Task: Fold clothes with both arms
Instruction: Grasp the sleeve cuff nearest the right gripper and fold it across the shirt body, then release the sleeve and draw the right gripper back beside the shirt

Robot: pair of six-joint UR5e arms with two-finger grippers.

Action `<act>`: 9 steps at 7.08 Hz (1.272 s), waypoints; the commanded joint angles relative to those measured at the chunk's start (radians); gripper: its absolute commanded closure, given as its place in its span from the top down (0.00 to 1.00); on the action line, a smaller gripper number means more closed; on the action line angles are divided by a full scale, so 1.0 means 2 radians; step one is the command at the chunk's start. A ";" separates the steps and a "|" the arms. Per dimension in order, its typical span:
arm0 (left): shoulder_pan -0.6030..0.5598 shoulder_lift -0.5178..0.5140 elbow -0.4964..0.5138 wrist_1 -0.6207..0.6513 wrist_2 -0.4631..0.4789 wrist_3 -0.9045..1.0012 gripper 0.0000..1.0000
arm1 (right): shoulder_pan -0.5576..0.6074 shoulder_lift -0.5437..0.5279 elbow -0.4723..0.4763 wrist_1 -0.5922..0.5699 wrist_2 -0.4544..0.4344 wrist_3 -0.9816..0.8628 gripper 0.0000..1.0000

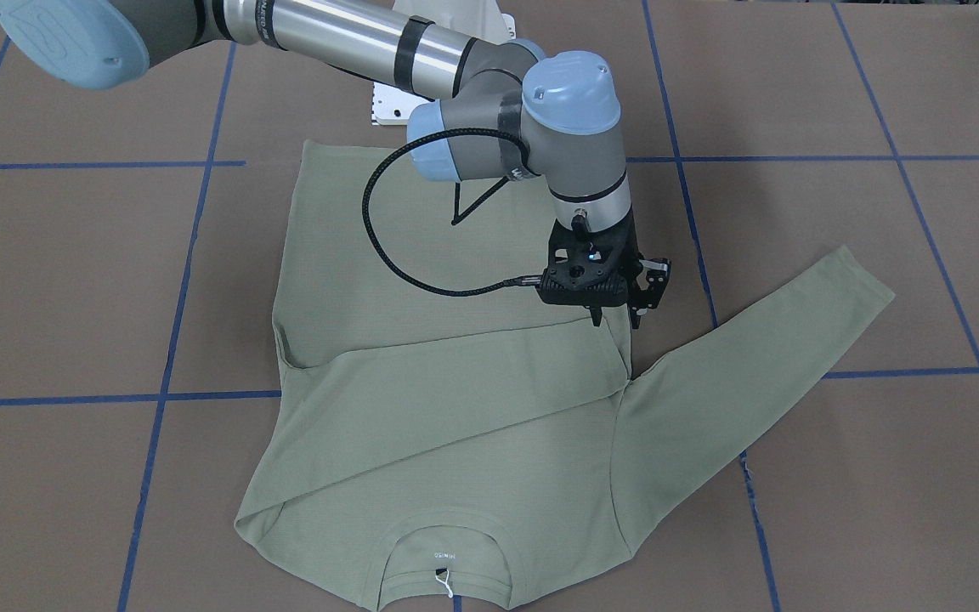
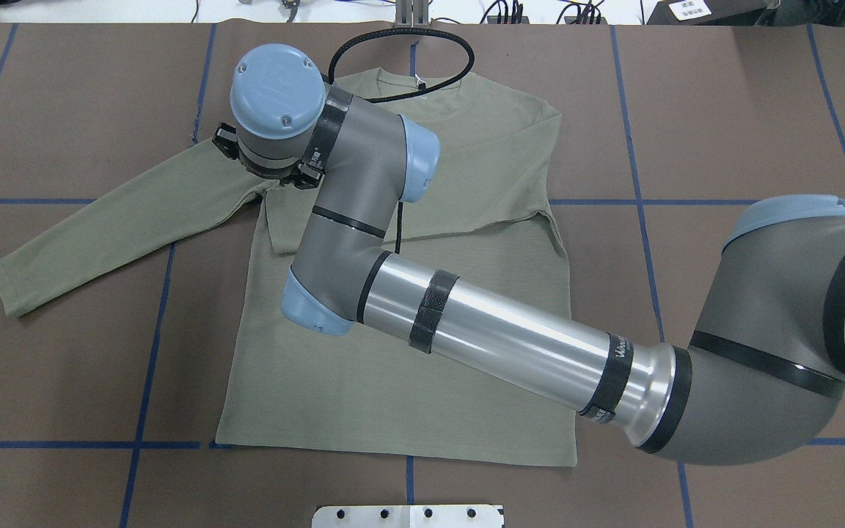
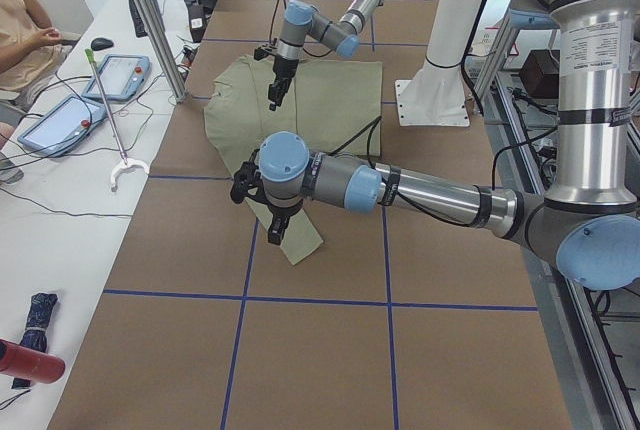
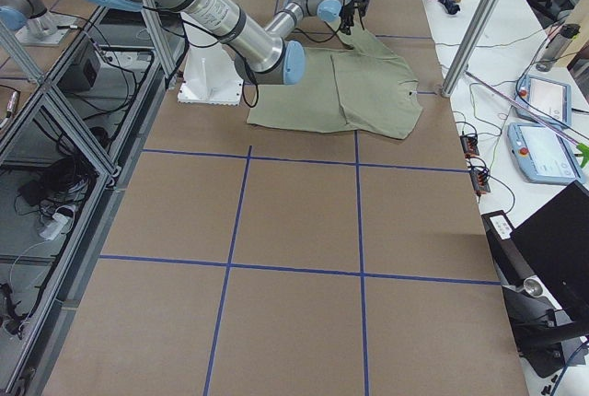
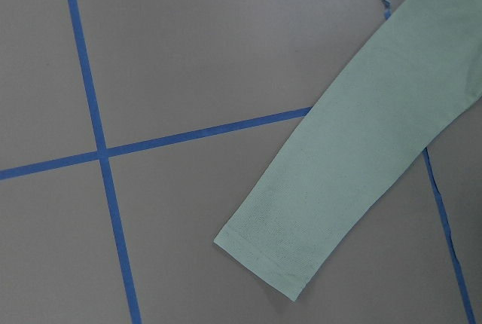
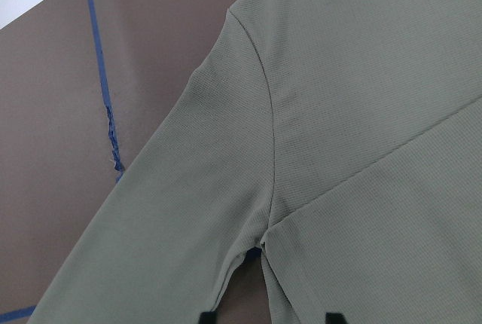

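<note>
At my far left, my left pincer [image 3: 272,225] hangs high near the cuff [image 5: 279,256] of the outstretched left sleeve [image 2: 122,227] of the sage-green long-sleeved knit shirt [image 2: 408,367], placed, I judge, to take that sleeve next; whether it is clenched I cannot tell. The shirt lies flat on the brown paper-covered table with blue tape lines [image 2: 723,110], collar away from me. My right pincer [image 1: 617,319] reaches across to the left armpit, released and empty, just where the right sleeve [image 1: 455,399], laid across the chest, ends.

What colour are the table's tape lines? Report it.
Blue tape lines on the brown table; clearest in the left wrist view.
</note>
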 commanded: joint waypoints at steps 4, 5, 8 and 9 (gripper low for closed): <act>0.060 -0.037 0.150 -0.143 0.001 -0.117 0.99 | 0.086 -0.207 0.239 -0.016 0.128 0.060 0.99; 0.088 -0.037 0.174 -0.195 0.002 -0.135 0.99 | 0.108 -0.267 0.296 -0.013 0.151 0.057 0.99; 0.142 -0.043 0.207 -0.233 0.008 -0.170 0.98 | 0.195 -0.411 0.385 0.016 0.260 -0.041 0.99; 0.152 -0.043 0.208 -0.240 0.010 -0.188 0.97 | 0.223 -0.436 0.385 0.017 0.293 -0.082 0.99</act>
